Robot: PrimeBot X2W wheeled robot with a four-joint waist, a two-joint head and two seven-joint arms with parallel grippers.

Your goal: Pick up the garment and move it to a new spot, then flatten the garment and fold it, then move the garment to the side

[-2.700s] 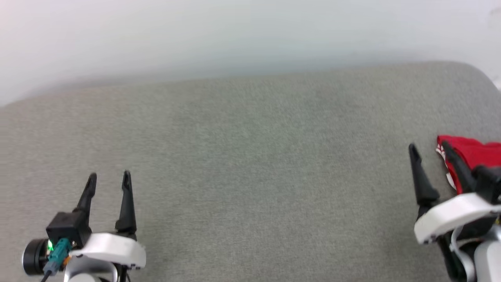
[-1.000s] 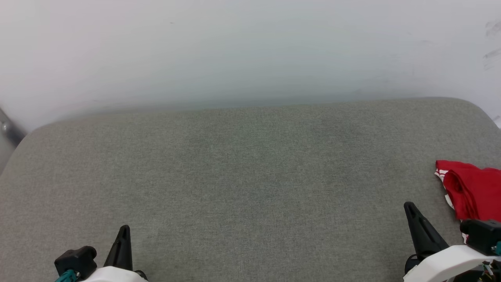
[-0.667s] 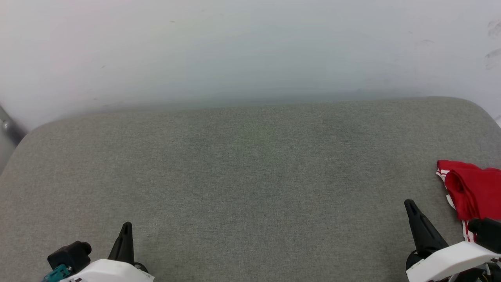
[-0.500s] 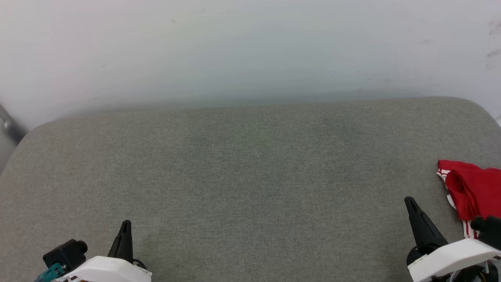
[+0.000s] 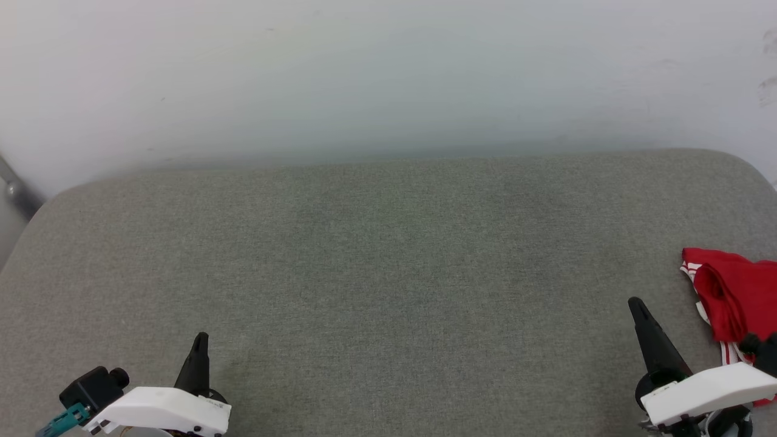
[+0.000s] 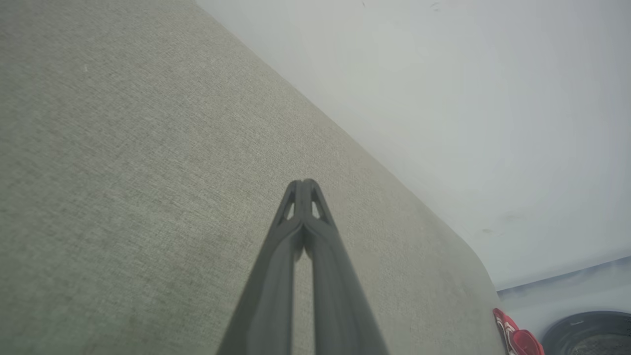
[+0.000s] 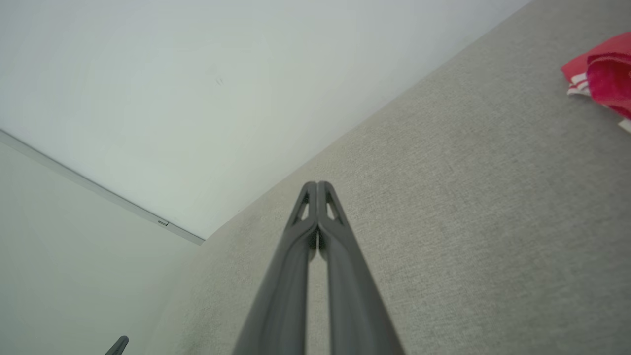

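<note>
Sitting at the far right of the grey padded surface [image 5: 388, 273], the garment [image 5: 731, 294] was a bunched red heap with a strip of red-and-white trim along its left border, and the head view cut it off at the frame's edge, so its full shape and print could not be made out. And what a gap between the two arms! The right gripper [image 5: 635, 303] hovered low at the near right, with the cloth just beside it on its right and a little farther from the robot. The left gripper [image 5: 200, 338] sat well apart, way over at the near left. By my reckoning any reach for the cloth belonged to the right arm. The visible part of the heap ran roughly near-to-far along the surface's right side, so the fingers would have had to swing rightward to meet it. Right then they leaned slightly left, away from the cloth, pointing forward toward the pale wall. The right wrist view confirmed it: the garment [image 7: 604, 69] lay off to the upper right of the tips [image 7: 317, 185], not ahead of them. Both pairs of fingers were pressed tight together, tip to tip, gripping nothing, and the left pair [image 6: 301, 183] pointed across bare fabric.
</note>
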